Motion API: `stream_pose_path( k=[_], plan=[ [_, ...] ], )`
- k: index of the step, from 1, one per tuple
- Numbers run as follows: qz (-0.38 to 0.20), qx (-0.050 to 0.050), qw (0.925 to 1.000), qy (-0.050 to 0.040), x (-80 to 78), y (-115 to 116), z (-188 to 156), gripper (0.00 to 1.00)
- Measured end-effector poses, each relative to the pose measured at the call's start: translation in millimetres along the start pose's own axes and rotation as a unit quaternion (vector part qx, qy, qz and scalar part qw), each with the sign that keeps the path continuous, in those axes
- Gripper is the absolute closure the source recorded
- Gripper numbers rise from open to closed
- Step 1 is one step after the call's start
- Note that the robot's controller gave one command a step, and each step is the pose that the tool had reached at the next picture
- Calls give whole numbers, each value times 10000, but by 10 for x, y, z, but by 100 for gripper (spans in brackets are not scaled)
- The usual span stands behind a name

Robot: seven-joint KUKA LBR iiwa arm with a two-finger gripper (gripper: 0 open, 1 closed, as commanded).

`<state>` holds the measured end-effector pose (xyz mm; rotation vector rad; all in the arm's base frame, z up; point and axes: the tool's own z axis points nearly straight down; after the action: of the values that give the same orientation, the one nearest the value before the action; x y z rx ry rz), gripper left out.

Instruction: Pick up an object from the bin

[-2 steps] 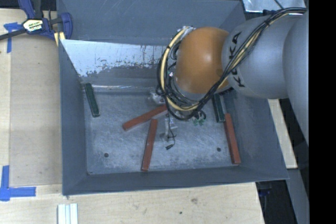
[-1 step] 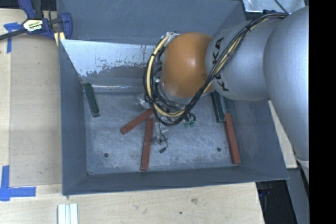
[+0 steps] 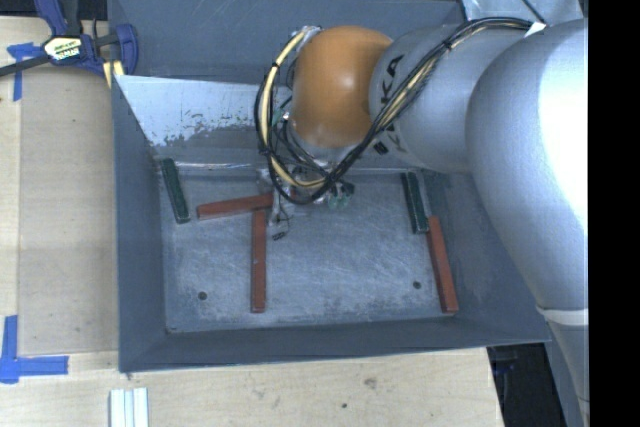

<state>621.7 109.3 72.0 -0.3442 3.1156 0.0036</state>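
Zero lifted so far, I reckon: gripper [image 3: 283,205] sits low, 10 o'clock of bin [image 3: 300,340] centre, by a red-brown stick [image 3: 259,265]; can't tell if it's open or gripping.

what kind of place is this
Probably a robotics lab's grasping test cell: a silver arm with exposed cables reaches into a grey metal bin holding a few loose sticks.

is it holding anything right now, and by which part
Cannot tell: the gripper sits where two red-brown sticks meet, its grip hidden by the wrist.
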Motion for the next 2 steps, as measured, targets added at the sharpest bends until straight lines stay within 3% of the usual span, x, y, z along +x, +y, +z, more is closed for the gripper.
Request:
stream_pose_path(
  k=[1,2],
  plan=[
    [2,-1,10000,-1,-1,0,-1,100],
    [99,4,9999,46,57,54,-577,100]
  ],
)
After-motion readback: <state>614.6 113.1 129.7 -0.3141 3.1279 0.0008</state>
